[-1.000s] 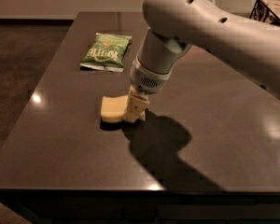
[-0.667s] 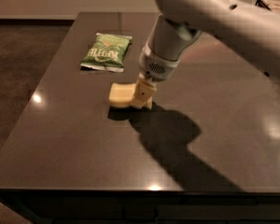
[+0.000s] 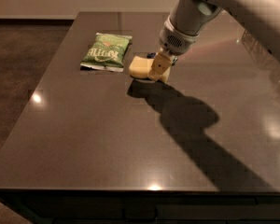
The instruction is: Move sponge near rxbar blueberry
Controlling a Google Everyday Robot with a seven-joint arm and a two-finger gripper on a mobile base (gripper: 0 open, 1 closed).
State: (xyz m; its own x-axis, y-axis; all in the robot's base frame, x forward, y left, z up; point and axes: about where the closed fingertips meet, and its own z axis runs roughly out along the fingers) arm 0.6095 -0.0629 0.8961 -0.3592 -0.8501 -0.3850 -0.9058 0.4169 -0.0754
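Note:
The pale yellow sponge is held in my gripper, a little above the dark table, just right of the green chip bag. The gripper's tan fingers are shut on the sponge's right part. A small bit of the dark blue rxbar blueberry shows just behind the sponge and the gripper; most of it is hidden by them. The white arm comes in from the upper right.
A green chip bag lies flat on the table to the left of the sponge. The arm casts a large shadow across the table's middle right. The table's front edge runs along the bottom.
The gripper has carried the sponge away from the table's middle toward the back, up next to the chip bag and in front of the blue bar.

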